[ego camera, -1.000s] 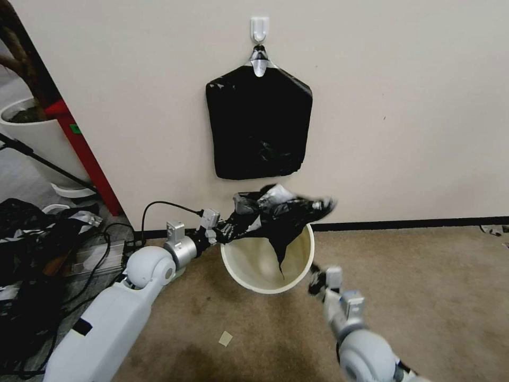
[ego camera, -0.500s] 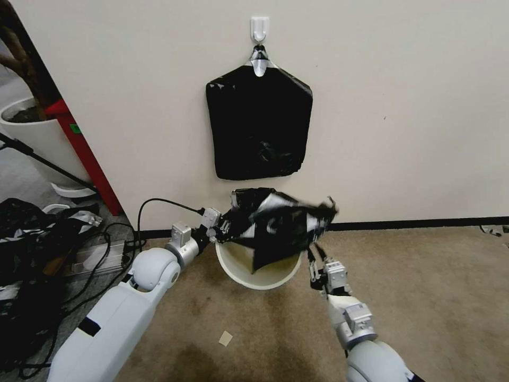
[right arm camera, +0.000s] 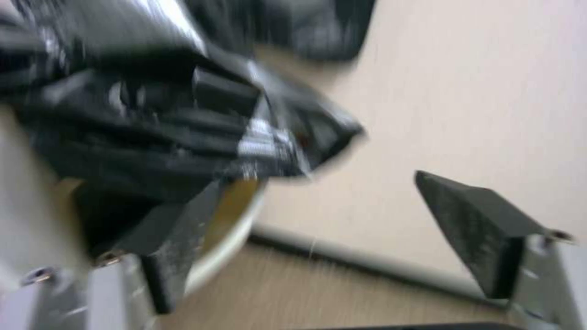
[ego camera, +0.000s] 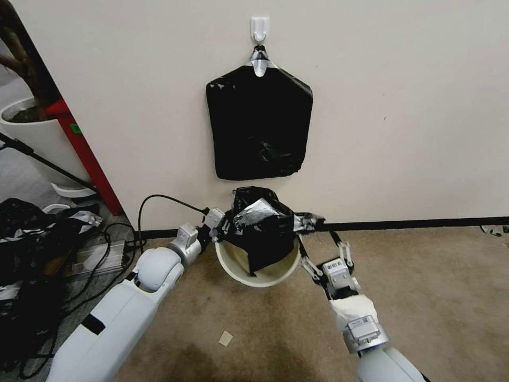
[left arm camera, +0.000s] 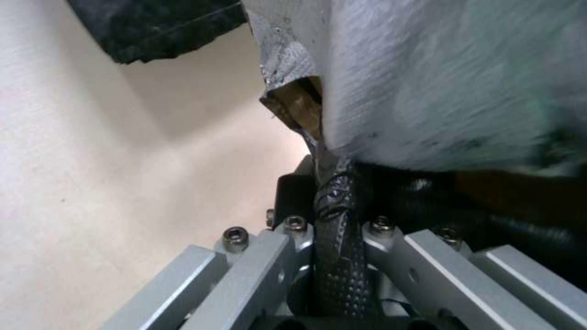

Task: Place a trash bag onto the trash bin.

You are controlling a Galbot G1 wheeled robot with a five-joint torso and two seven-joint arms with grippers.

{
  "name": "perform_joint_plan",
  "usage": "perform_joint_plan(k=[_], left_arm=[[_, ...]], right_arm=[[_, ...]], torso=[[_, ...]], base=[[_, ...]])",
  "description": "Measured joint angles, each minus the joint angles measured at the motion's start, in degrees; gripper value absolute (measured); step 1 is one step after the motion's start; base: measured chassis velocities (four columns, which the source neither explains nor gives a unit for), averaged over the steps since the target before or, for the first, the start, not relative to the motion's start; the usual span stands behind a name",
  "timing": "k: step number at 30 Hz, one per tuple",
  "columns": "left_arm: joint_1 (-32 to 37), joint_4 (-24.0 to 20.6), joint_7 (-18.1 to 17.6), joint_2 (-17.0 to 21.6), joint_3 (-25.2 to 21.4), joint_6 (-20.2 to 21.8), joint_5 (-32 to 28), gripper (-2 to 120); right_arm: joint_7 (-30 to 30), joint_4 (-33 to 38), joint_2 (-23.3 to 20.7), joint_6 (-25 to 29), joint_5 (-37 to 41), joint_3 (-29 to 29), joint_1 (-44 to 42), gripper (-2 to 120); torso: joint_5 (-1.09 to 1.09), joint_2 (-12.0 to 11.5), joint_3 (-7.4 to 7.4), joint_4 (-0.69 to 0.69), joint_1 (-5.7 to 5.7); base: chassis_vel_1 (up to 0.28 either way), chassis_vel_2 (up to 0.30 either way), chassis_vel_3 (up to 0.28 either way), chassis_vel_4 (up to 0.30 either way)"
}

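Note:
The trash bin [ego camera: 265, 278], round and cream-white, stands on the carpet against the wall. The black trash bag [ego camera: 262, 228] is bunched over its opening, with part hanging inside. My left gripper [ego camera: 222, 231] sits at the bin's left rim, shut on the bag; in the left wrist view its fingers [left arm camera: 293, 197] pinch a twisted strand of the bag [left arm camera: 333, 206]. My right gripper [ego camera: 314, 229] stands open at the bin's right rim, and the bag's right corner lies just beyond its fingertips. In the right wrist view the gripper [right arm camera: 318, 183] gapes wide beside the bag [right arm camera: 153, 114] and the bin's rim [right arm camera: 226, 247].
A flat black pack of bags [ego camera: 259, 122] hangs from a wall hook above the bin. At the left stand a white plant pot [ego camera: 37, 132], a red post [ego camera: 85, 154] and a tangle of cables [ego camera: 106, 239]. A paper scrap [ego camera: 226, 338] lies on the carpet.
My right gripper has risen from beside the bin's front to the bag's right corner. The bag has gathered and dropped lower over the bin. The left arm has barely shifted.

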Motion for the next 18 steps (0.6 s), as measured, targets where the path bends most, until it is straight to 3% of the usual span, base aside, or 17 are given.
perform_joint_plan(k=[2, 5, 9, 18], left_arm=[[-0.3, 0.0, -0.3, 0.0, 0.2, 0.2, -0.1, 3], [-0.4, -0.3, 0.3, 0.2, 0.8, -0.1, 0.0, 3], [-0.4, -2.0, 2.7, 1.1, 2.4, -2.5, 2.2, 3], [-0.1, -5.6, 4.5, 2.5, 4.7, -5.4, 5.1, 3]], right_arm=[[1.2, 1.6, -0.3, -1.0, 3.7, -0.9, -1.0, 97], [-0.3, 2.8, -0.3, 1.8, 3.0, -1.3, -0.9, 100], [-8.7, 0.9, 0.7, 8.7, -8.9, 0.6, 3.1, 100], [-21.8, -3.1, 1.1, 7.2, -22.3, 2.5, 8.0, 100]], torso=[[0.00, 0.0, 0.00, 0.00, 0.00], [-0.01, 0.0, 0.00, 0.00, 0.00], [0.01, 0.0, 0.00, 0.00, 0.00], [0.01, 0.0, 0.00, 0.00, 0.00]], base=[[0.000, 0.000, 0.000, 0.000], [0.000, 0.000, 0.000, 0.000], [0.000, 0.000, 0.000, 0.000], [0.000, 0.000, 0.000, 0.000]])
